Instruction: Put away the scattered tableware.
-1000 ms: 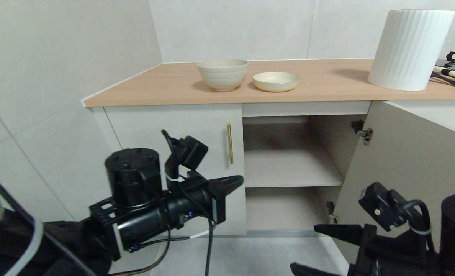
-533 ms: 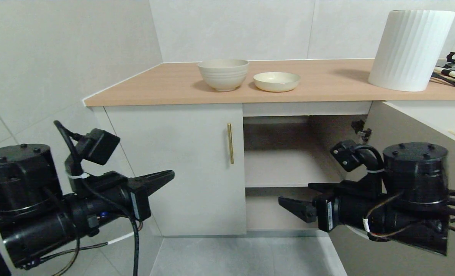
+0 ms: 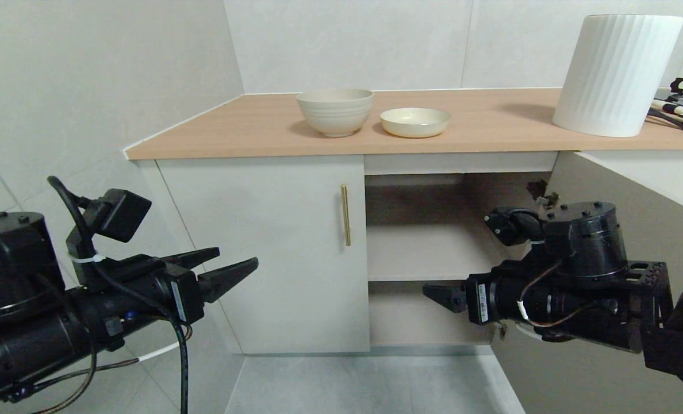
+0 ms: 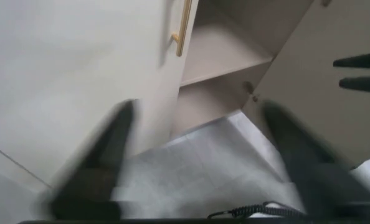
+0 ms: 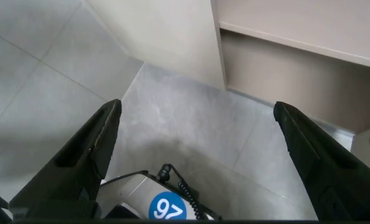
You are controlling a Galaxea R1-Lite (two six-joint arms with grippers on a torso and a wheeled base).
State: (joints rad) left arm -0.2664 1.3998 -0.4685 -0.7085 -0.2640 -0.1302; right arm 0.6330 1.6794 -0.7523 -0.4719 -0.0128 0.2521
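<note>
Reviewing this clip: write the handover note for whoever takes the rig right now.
Left gripper open and empty, in front of the closed door.
Right gripper open and empty, by the open cabinet.
Bowl and dish stand side by side on the counter, slightly apart.
Done: one cabinet door stands open.
Left: move both onto a shelf.
</note>
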